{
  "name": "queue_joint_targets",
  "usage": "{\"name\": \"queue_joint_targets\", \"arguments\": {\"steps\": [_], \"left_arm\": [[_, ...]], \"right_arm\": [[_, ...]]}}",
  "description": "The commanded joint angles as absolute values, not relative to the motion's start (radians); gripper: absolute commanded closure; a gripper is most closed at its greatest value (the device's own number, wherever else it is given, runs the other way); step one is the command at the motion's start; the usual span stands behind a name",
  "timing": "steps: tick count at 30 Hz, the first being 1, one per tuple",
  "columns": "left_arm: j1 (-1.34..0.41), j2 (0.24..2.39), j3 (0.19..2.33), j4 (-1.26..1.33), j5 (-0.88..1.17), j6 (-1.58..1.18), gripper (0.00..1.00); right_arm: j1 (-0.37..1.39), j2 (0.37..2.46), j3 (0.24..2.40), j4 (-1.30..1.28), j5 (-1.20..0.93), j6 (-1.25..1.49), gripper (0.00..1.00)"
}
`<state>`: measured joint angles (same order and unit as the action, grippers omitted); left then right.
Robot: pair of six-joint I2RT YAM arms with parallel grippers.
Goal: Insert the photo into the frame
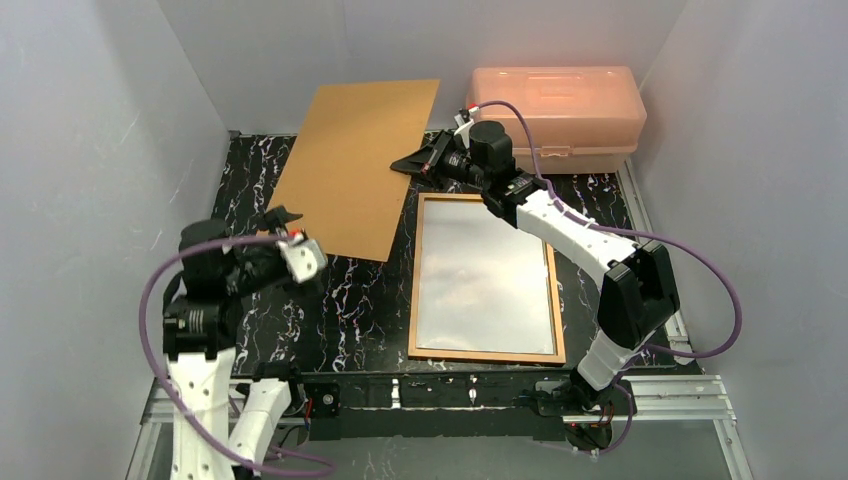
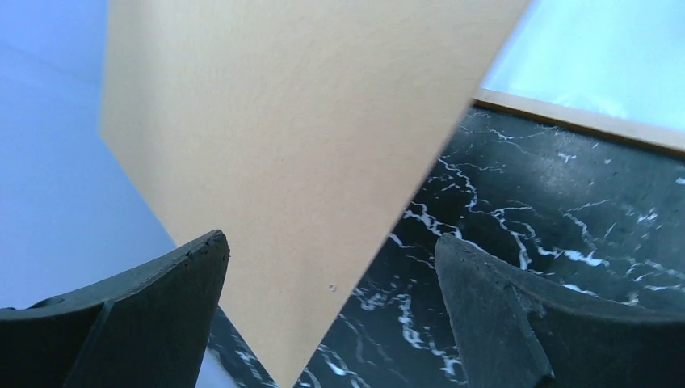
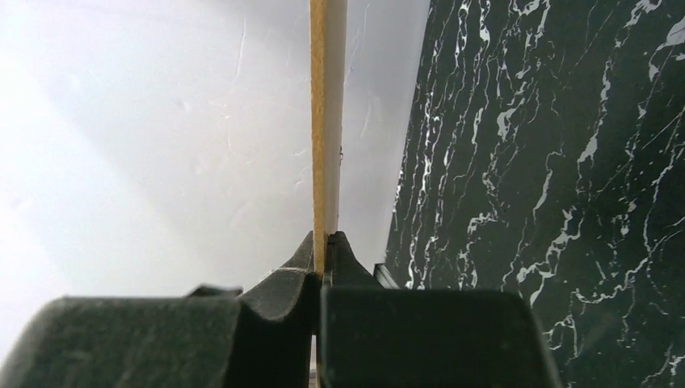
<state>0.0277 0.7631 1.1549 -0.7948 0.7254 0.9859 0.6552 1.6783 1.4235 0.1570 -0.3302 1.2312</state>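
Observation:
The orange-brown wooden frame [image 1: 414, 280] lies flat on the black marbled table, right of centre. A pale grey-white sheet [image 1: 485, 275] fills its inside; I cannot tell whether it is the photo's white back, and no banded print shows. My right gripper [image 1: 415, 163] is shut on the right edge of the plain brown backing board [image 1: 350, 165], which stands tilted left of the frame. The right wrist view shows that board edge-on [image 3: 327, 121] pinched in the right gripper [image 3: 325, 242]. My left gripper [image 1: 283, 222] is open and empty at the board's near left side, and in its wrist view the gripper [image 2: 331, 250] faces the board [image 2: 283, 145].
A pink plastic box [image 1: 557, 115] stands at the back right, just behind the right gripper. White walls close in the table on three sides. The left wrist view shows the frame's rail [image 2: 582, 117] and black table [image 2: 549, 202] right of the board.

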Motion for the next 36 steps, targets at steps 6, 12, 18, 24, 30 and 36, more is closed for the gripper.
{"name": "queue_joint_targets", "arguments": {"steps": [6, 12, 18, 24, 30, 36], "left_arm": [[0.022, 0.566, 0.967, -0.797, 0.825, 1.477, 0.03], [0.021, 0.503, 0.764, -0.385, 0.783, 1.543, 0.13], [0.02, 0.569, 0.713, -0.152, 0.713, 1.531, 0.27], [-0.002, 0.635, 0.714, -0.071, 0.709, 1.487, 0.62], [-0.039, 0.659, 0.735, -0.045, 0.741, 1.441, 1.0], [-0.044, 0.678, 0.774, 0.04, 0.745, 1.354, 1.0]], "right_arm": [[0.658, 1.621, 1.443, 0.343, -0.325, 1.395, 0.99], [0.658, 1.598, 1.417, 0.346, -0.341, 1.462, 0.99], [0.663, 1.573, 1.395, 0.34, -0.37, 1.483, 0.99], [0.671, 1.553, 1.345, 0.337, -0.399, 1.49, 0.99], [0.671, 1.589, 1.39, 0.308, -0.497, 1.415, 0.99], [0.659, 1.603, 1.486, 0.119, -0.605, 1.123, 0.72]]}}
